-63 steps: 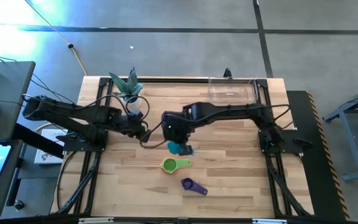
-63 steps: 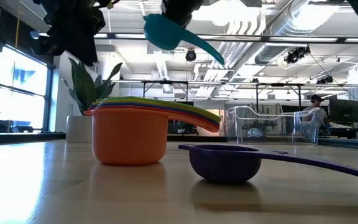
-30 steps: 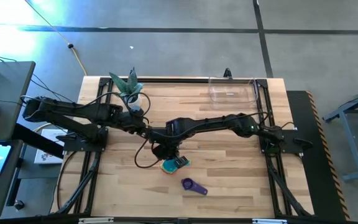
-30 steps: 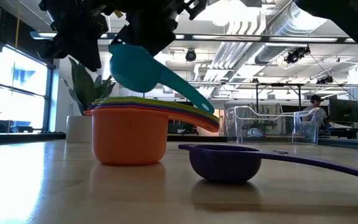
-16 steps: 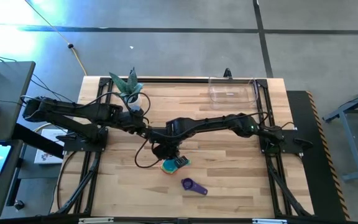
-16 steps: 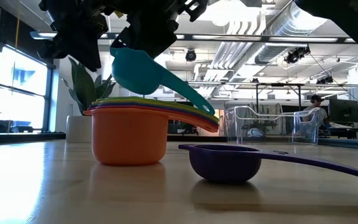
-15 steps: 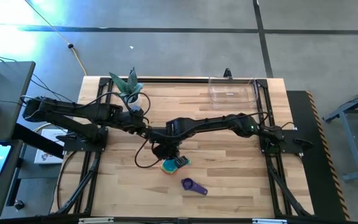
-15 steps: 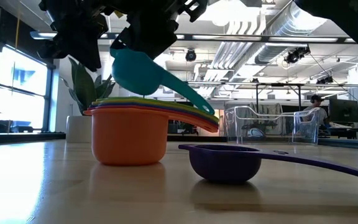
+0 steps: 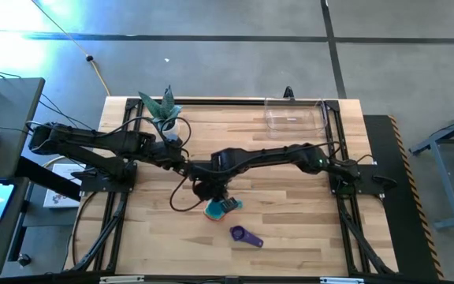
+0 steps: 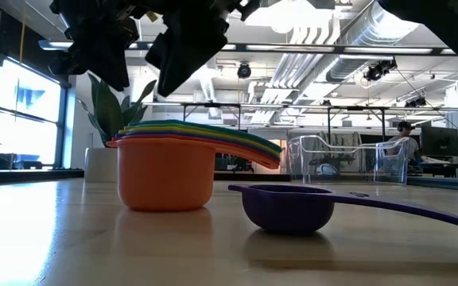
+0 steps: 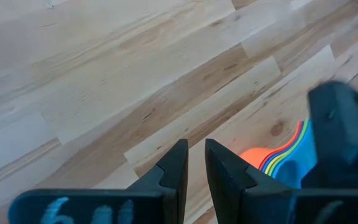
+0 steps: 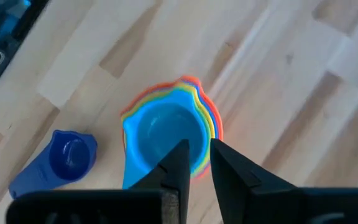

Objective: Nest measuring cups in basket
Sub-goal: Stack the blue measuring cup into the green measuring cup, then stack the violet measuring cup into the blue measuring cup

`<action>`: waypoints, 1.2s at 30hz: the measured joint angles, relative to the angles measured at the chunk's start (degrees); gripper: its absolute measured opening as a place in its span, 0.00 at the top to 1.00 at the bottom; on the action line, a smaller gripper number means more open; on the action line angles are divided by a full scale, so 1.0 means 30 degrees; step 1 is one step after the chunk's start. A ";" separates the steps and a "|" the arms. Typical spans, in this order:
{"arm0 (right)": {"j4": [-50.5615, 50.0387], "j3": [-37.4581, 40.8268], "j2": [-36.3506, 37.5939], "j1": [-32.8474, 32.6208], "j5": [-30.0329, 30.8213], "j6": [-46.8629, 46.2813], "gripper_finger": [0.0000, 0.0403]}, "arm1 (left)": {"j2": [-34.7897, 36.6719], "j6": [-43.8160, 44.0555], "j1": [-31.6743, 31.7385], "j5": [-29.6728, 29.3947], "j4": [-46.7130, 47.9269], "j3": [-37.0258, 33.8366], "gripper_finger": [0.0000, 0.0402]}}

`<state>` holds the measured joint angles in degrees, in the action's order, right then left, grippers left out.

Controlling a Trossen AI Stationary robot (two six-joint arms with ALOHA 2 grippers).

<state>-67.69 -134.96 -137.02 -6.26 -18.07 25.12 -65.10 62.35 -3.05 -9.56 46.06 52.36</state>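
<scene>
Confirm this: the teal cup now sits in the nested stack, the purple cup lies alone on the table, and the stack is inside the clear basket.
Not quite. The stack stands on the bare table, not in the basket, which sits apart at the far edge, as the high view shows. The teal cup is nested in it, and the purple cup lies alone.

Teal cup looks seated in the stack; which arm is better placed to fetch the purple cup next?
Right. The right gripper hangs directly over the stack, beside the purple cup. The left gripper sits farther back, and the right arm lies between it and the cup.
</scene>
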 joint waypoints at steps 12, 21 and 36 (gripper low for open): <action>-0.3542 0.0007 0.1364 -0.0050 0.1509 -0.6028 0.86 | 0.0000 -0.2582 -0.1278 0.0249 0.0104 0.0000 0.88; -0.5163 0.0007 0.1379 -0.1297 0.1539 -1.1065 0.86 | 0.0000 -0.4184 -0.2984 0.1036 0.0131 0.0000 0.88; -0.5116 0.2409 0.1391 -0.4594 0.2660 -1.9135 0.86 | 0.0000 -0.5959 -0.5078 0.1169 0.0146 0.0000 0.88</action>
<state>-83.04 -127.73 -132.84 -20.04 -10.09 -32.29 -65.10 44.47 -18.28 -6.06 46.50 52.36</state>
